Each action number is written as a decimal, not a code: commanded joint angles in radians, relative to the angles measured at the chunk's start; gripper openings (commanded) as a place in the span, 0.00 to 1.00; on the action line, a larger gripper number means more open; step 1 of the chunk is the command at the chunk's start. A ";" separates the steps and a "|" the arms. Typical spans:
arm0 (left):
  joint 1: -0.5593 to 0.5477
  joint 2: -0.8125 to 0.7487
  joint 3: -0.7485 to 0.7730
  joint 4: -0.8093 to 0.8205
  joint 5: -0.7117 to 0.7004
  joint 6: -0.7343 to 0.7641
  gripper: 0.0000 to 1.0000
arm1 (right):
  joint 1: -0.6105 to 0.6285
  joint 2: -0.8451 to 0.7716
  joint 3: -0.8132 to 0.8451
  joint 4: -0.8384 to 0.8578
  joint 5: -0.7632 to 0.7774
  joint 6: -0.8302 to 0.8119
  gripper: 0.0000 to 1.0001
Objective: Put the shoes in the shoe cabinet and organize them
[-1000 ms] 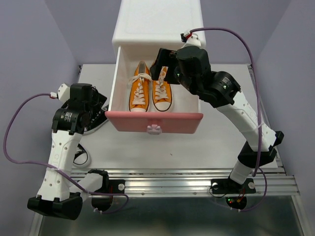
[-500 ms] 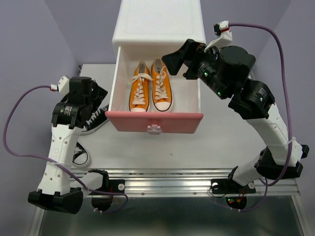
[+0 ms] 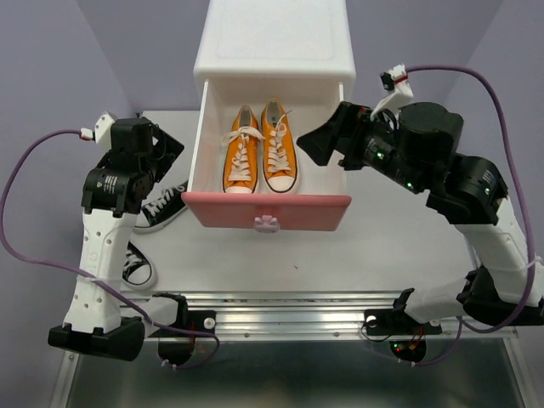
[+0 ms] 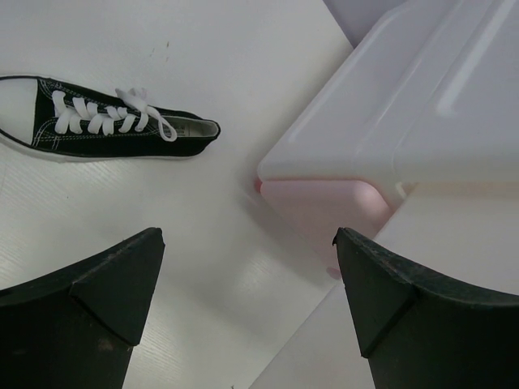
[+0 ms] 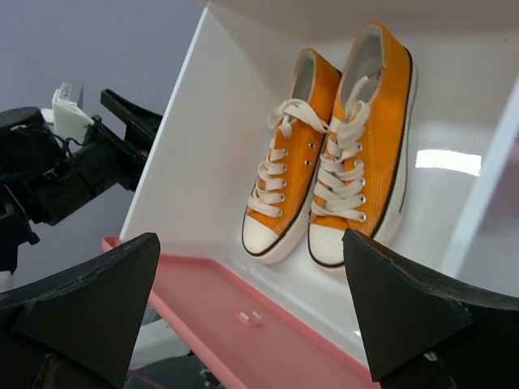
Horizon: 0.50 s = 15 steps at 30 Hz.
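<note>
The white shoe cabinet has its upper drawer pulled out, pink front toward me. The orange pair lies side by side inside, toes to the front; it also shows in the right wrist view. Two black shoes lie on the table left of the drawer: one by its corner, also in the left wrist view, one nearer me. My left gripper hovers open and empty over the table beside the drawer. My right gripper is open and empty over the drawer's right wall.
The drawer's white side wall fills the right of the left wrist view, with a pink part beneath it. A bunny knob sticks out of the drawer front. My left arm shows beyond the drawer's left wall.
My right gripper has pulled up and to the right, out of the drawer, leaving the orange pair inside. My left gripper has risen and moved back, uncovering the black shoe.
</note>
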<state>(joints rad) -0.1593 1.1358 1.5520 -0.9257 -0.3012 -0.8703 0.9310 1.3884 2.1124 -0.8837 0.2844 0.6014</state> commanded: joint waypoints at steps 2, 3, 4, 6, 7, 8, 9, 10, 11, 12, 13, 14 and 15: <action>0.007 -0.002 0.082 -0.009 0.005 0.062 0.99 | 0.008 -0.166 -0.032 -0.144 0.054 0.103 1.00; 0.006 -0.001 0.091 -0.013 0.011 0.070 0.99 | 0.008 -0.170 -0.026 -0.235 0.061 0.115 1.00; 0.006 0.004 0.114 -0.021 0.022 0.086 0.99 | 0.008 -0.183 -0.031 -0.277 0.061 0.135 1.00; 0.007 0.007 0.132 -0.059 0.022 0.096 0.99 | 0.008 -0.198 -0.075 -0.368 0.076 0.155 1.00; 0.006 0.001 0.135 -0.079 0.019 0.108 0.99 | 0.008 -0.215 -0.092 -0.385 0.134 0.185 1.00; 0.006 -0.004 0.135 -0.094 0.016 0.108 0.99 | 0.008 -0.221 -0.106 -0.394 0.168 0.202 1.00; 0.006 -0.014 0.138 -0.110 0.010 0.106 0.99 | 0.008 -0.224 -0.121 -0.377 0.200 0.208 1.00; 0.006 -0.022 0.140 -0.145 0.008 0.103 0.99 | 0.008 -0.227 -0.123 -0.350 0.226 0.187 1.00; 0.007 -0.030 0.140 -0.165 0.011 0.102 0.99 | 0.008 -0.218 -0.118 -0.318 0.266 0.166 1.00; 0.006 -0.048 0.145 -0.185 0.013 0.099 0.99 | 0.008 -0.204 -0.108 -0.264 0.291 0.143 1.00; 0.006 -0.071 0.137 -0.196 0.033 0.108 0.99 | 0.008 -0.183 -0.065 -0.241 0.309 0.089 1.00; 0.006 -0.093 0.126 -0.196 0.048 0.117 0.99 | 0.008 -0.155 -0.031 -0.221 0.329 0.052 1.00; 0.006 -0.119 0.119 -0.196 0.065 0.120 0.99 | 0.008 -0.085 0.009 -0.206 0.332 0.013 1.00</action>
<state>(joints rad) -0.1593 1.1126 1.6573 -1.0630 -0.2687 -0.7872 0.9310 1.1767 2.0361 -1.1976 0.5018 0.7273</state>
